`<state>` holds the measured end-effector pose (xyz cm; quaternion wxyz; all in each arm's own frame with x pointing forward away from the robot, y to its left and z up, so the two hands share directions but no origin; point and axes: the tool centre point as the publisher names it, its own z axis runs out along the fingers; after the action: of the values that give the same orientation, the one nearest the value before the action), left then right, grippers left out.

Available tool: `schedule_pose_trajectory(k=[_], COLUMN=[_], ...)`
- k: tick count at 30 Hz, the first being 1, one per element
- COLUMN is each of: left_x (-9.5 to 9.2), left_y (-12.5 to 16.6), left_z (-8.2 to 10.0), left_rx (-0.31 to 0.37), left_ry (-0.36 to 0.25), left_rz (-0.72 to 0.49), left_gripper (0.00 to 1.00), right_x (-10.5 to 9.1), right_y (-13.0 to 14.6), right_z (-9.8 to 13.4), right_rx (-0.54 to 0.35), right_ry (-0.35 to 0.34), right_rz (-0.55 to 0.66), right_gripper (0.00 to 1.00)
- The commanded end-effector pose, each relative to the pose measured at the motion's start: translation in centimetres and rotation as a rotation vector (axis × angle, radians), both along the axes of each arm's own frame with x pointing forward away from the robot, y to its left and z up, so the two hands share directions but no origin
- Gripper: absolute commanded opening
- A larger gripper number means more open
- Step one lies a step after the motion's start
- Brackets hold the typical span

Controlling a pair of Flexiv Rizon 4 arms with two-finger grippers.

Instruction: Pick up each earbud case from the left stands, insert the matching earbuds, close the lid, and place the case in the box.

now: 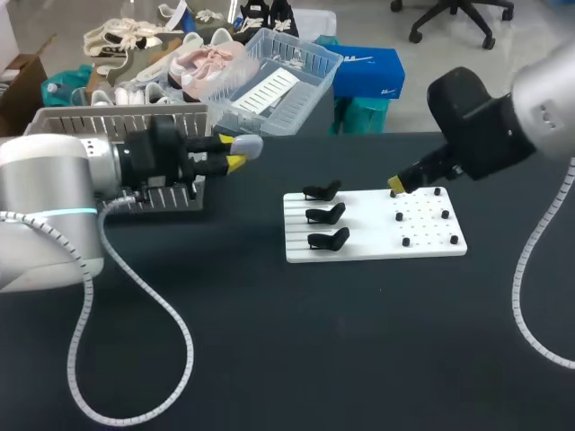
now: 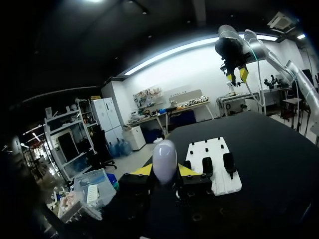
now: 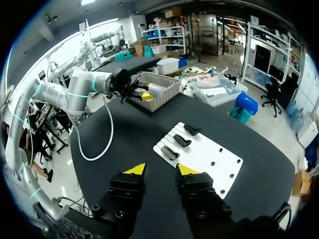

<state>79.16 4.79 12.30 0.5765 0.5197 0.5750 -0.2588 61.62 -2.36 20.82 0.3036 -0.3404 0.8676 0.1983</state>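
In the head view, the left gripper (image 1: 232,151) is clamped on a pale grey, egg-shaped plastic earbud case (image 1: 249,145). The lid looks closed, and the case's long axis runs on from the fingers toward the worktop's right edge. The gripper hangs just past the right wall of the grey slatted plastic basket (image 1: 54,119), which sits at the back left corner of the black worktop (image 1: 296,341). The basket therefore lies back toward the left edge from the case, and the left arm is much the nearer to it. The three black stands (image 1: 325,215) on the white slotted board (image 1: 359,247) at mid-worktop carry nothing. The right gripper (image 1: 395,184) hovers over the board's back edge.

In the left wrist view, the case sticks out beyond the two yellow tips, which press it from both sides. The board lies ahead, and only a corner of the basket shows at the lower left.

In the right wrist view, the right gripper's fingers stand apart with nothing between them, and the board lies ahead. What the basket holds cannot be made out.
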Motion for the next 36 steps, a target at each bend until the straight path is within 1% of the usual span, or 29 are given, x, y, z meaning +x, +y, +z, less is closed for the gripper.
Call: schedule_pose_trajectory(k=[1,2,4,6,7,8,10,12,15,16,21,25,28,33,36], left_x=[-0.3,-0.1,0.1,0.4,0.6,0.7,1.0,1.3,1.6,1.8,2.8,4.0,5.1,6.3,7.3], left_y=[1.6,2.0,3.1,4.1,4.9,5.3,6.4,7.4,8.4,8.9,11.0,12.4,13.5,14.0,14.1], left_z=[0.0,0.0,-0.2,-0.4,-0.6,-0.7,-0.9,-0.9,-0.9,-0.9,-1.5,-2.1,-3.0,-3.9,-4.9], left_rx=[-0.01,-0.005,-0.004,0.0,-0.003,-0.003,-0.005,-0.012,-0.006,0.005,0.009,0.02,0.028,0.027,0.036], left_ry=[-0.011,-0.012,-0.012,-0.011,-0.007,-0.007,-0.004,-0.003,-0.006,-0.006,0.015,0.03,0.049,0.061,0.075], left_rz=[0.029,0.04,0.064,0.087,0.106,0.12,0.144,0.165,0.186,0.196,0.237,0.254,0.269,0.281,0.278], left_gripper=[0.0,0.0,0.0,0.0,0.0,0.0,0.0,0.0,0.0,0.0,0.0,0.0,0.0,0.0,0.0], right_x=[0.2,0.3,0.4,0.6,0.6,0.6,0.6,0.6,0.6,0.6,0.6,0.6,0.6,0.6,0.6], right_y=[0.1,0.1,0.2,0.2,0.2,0.2,0.2,0.2,0.2,0.2,0.2,0.2,0.2,0.2,0.2], right_z=[-0.3,-0.3,-0.3,-0.3,-0.3,-0.3,-0.3,-0.3,-0.3,-0.3,-0.3,-0.3,-0.3,-0.3,-0.3], right_rx=[0.018,0.018,0.007,0.005,0.005,0.005,0.005,0.005,0.005,0.005,0.005,0.005,0.005,0.005,0.005], right_ry=[-0.013,-0.012,-0.009,0.002,0.002,0.002,0.002,0.002,0.002,0.002,0.002,0.002,0.002,0.002,0.002], right_rz=[-0.029,-0.033,-0.043,-0.064,-0.064,-0.064,-0.064,-0.064,-0.064,-0.064,-0.064,-0.064,-0.064,-0.064,-0.064], right_gripper=[0.35,0.35,0.36,0.42,0.64,0.9,1.0,1.0,1.0,1.0,1.0,1.0,1.0,1.0,1.0])
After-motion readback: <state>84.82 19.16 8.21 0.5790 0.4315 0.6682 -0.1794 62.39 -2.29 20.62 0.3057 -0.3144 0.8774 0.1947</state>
